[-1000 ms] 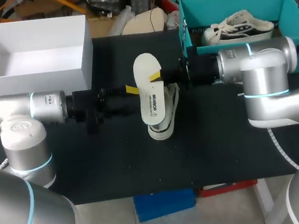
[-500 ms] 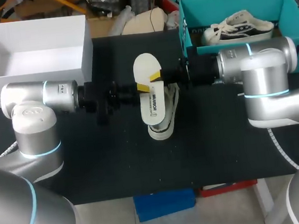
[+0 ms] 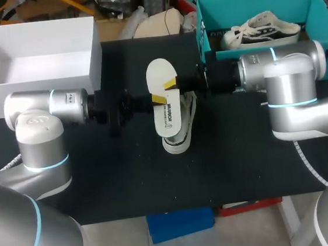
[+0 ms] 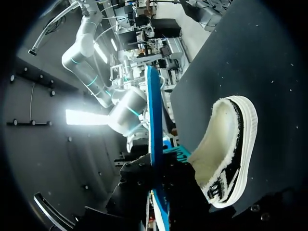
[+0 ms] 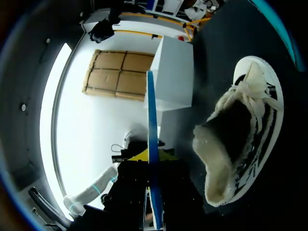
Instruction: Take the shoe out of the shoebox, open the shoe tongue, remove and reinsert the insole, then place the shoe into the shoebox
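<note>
A white insole (image 3: 165, 102) is held level above a black-and-white shoe (image 3: 184, 134) that lies on the black table mat. My right gripper (image 3: 170, 84) comes in from the right and is shut on the insole's right edge. Coming in from the left, my left gripper (image 3: 157, 99) is shut on the left edge, one yellow tip on the top face. The wrist views show the insole (image 4: 153, 120) (image 5: 152, 120) edge-on, running into each gripper, with the shoe (image 4: 224, 159) (image 5: 236, 144) beside it, its fleecy opening facing up.
A teal shoebox (image 3: 322, 9) at the back right holds a second shoe (image 3: 263, 29). A white open box (image 3: 92, 77) stands at the back left. The table's front edge runs just behind a blue crate (image 3: 180, 224).
My left arm has moved right to the insole and its fingers have closed on the insole's edge. The right arm, insole and shoe have kept still.
</note>
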Available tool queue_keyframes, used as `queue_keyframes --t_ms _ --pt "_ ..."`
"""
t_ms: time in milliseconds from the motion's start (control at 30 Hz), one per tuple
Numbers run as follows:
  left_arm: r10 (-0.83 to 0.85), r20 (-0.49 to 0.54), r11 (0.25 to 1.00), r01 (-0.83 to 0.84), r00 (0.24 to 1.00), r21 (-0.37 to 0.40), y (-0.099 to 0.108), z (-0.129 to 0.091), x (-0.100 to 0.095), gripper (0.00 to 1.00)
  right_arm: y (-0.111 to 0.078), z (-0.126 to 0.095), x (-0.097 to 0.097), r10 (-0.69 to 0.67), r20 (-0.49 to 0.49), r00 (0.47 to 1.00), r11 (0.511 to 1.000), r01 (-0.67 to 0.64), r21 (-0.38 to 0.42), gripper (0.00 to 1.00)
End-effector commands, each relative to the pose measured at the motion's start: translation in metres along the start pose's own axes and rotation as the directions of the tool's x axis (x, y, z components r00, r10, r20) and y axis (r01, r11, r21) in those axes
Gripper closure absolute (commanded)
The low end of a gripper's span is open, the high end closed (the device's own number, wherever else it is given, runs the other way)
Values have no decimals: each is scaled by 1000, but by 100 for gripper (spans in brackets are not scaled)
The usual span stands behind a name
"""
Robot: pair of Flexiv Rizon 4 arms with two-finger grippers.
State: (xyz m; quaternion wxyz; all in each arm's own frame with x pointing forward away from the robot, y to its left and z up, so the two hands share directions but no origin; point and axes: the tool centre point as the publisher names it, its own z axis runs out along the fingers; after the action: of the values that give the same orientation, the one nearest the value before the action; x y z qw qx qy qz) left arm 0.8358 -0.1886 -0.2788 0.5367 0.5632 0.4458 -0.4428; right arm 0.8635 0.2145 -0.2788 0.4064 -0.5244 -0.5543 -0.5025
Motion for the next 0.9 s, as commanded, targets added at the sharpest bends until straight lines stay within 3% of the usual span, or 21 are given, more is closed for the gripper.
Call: queue_keyframes --t_ms 33,133,167,200,367,533,833,900 --pt "3 5 1000 -3 1000 -3 -1 5 2 100 0 1 0 1 2 1000 1000 -1 1 100" --pt "2 6 1000 -2 1000 -3 -2 7 0 100 0 -1 0 1 -7 1000 1000 -1 0 99" --pt "0 4 1000 0 1000 0 -3 7 -1 100 0 -2 0 1 -11 1000 1000 -1 -4 58" --pt "-5 3 1000 5 1000 6 -5 8 -3 100 1 -4 0 -4 -21 1000 1000 4 -14 0" --pt "-43 -20 997 44 999 68 -16 5 -7 100 -3 -11 -1 -15 -10 1000 1000 15 -22 0" --pt "-99 -74 982 109 992 155 -37 1 -8 100 -15 -32 -5 -39 64 997 999 41 -32 0" --pt "-186 -222 957 227 957 181 -67 -14 0 100 -41 -84 -3 -136 205 969 988 147 -41 0" --pt "-193 -245 951 243 950 190 -69 -15 1 100 -41 -84 -3 -136 205 969 988 147 -41 0"
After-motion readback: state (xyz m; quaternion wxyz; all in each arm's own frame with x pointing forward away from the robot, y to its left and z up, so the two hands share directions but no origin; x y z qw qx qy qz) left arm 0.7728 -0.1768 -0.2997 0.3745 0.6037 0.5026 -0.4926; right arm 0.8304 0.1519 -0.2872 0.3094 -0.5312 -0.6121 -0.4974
